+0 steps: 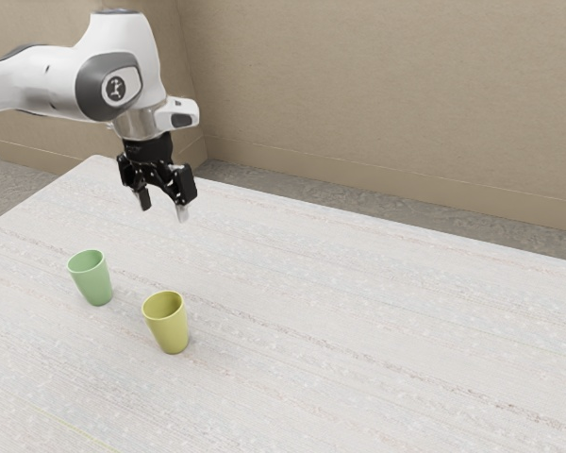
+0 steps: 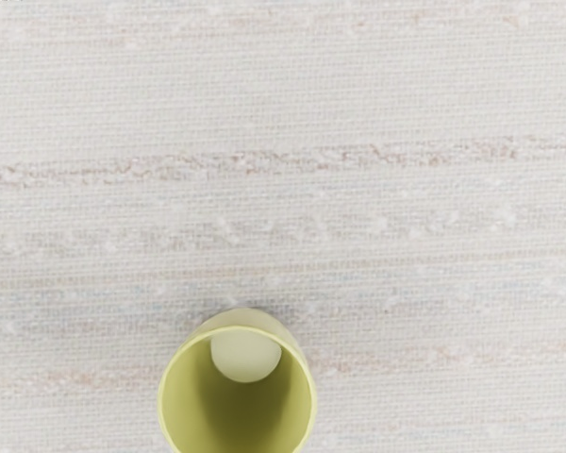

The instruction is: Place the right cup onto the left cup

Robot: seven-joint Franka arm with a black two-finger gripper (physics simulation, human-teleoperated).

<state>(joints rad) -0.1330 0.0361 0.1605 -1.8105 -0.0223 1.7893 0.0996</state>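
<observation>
The black gripper (image 1: 162, 209) points downward, its two fingers spread apart

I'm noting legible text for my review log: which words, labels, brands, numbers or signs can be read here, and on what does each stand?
No text can be read.
Round badge on the arm: a small pale mark, too small to make out as letters or a logo.
Gripper: pale specks, too small to tell whether any is lettering.
Green cup, yellow cup, table: none on the surfaces that show.

Green cup (image 1: 93, 281) near yellow cup (image 1: 169, 327), both upright
</observation>
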